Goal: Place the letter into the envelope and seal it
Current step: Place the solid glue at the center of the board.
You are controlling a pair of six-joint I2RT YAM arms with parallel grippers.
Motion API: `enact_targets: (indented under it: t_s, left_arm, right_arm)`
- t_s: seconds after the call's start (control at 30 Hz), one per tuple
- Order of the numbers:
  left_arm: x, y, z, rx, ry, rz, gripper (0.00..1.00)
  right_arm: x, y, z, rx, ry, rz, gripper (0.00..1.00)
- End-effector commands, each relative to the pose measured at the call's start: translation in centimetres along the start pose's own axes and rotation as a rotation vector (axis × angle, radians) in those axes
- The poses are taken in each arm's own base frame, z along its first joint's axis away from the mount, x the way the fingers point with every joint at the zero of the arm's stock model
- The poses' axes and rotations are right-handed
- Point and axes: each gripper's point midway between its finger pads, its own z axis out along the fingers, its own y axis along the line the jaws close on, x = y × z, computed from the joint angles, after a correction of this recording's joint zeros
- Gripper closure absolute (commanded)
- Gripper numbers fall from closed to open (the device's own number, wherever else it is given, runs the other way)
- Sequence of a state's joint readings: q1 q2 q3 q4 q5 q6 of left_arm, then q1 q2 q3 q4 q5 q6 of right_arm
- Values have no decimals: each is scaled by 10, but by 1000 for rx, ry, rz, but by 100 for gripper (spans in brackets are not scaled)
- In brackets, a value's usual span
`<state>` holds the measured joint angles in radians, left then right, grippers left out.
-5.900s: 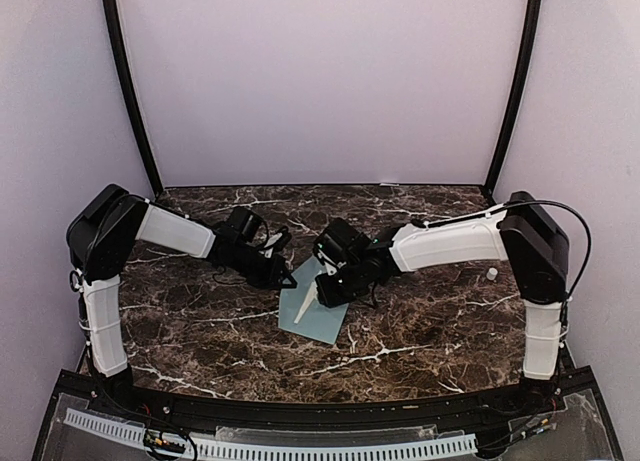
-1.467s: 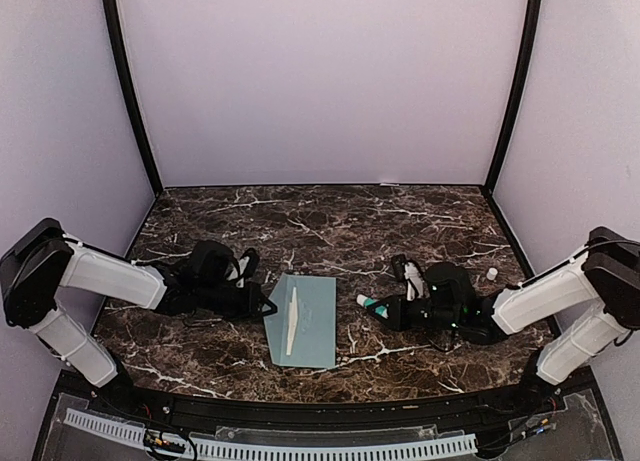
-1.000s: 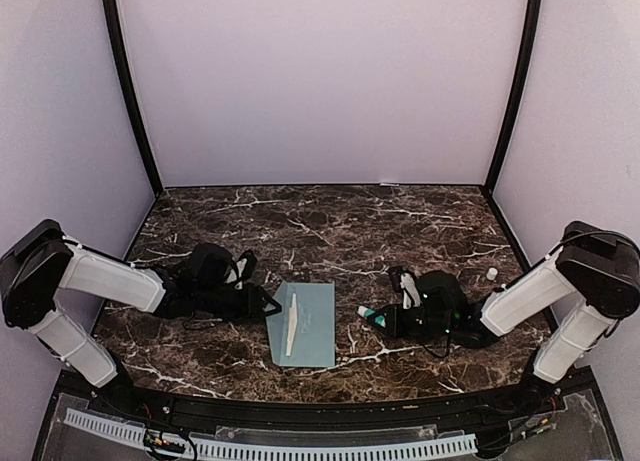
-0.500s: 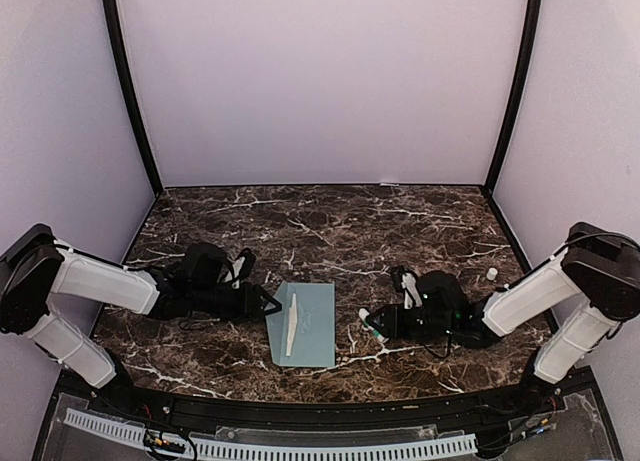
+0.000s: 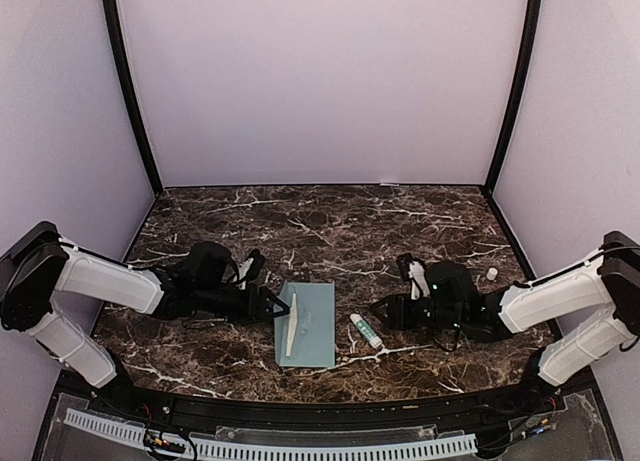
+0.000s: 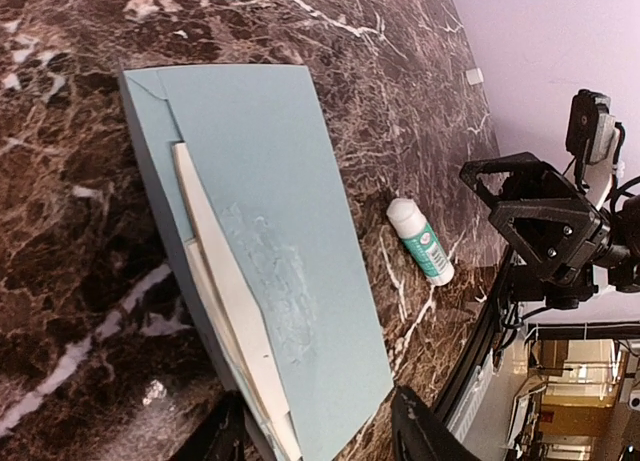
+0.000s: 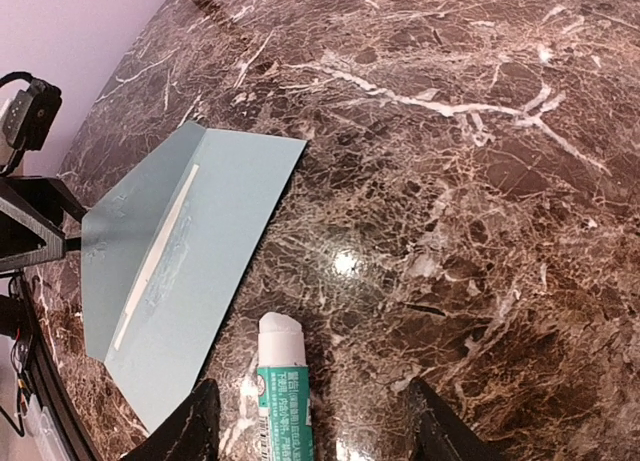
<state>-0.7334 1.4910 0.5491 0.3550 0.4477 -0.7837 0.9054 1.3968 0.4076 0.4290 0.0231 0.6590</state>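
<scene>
Envelope flat on the marble, a gripper low on either side of it.

The teal envelope lies flat on the dark marble table, with a cream strip of paper along its left long edge. The left gripper sits at the envelope's left edge, fingers spread, one end of the envelope between them; I can't tell if they touch it. A glue stick lies just right of the envelope, apart from it. Beyond it, the right gripper stands open, holding nothing.
</scene>
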Motion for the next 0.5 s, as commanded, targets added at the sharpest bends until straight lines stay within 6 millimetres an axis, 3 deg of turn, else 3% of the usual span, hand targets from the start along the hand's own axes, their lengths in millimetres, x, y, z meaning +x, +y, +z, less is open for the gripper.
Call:
enact_targets:
  t_s: [0.0,0.2,0.47]
  left_arm:
    - [-6,-30,7,84,7,78,52]
    - [-4,-38,22,89,32,99,52]
    - [0,-31,38,94,52,75,52]
  right_arm:
    - [-8,16,-2,-27,0,-29,43]
    - [-2,42,3,-90,43,-42,55]
    - [4,75,9,-148,72,-40,71]
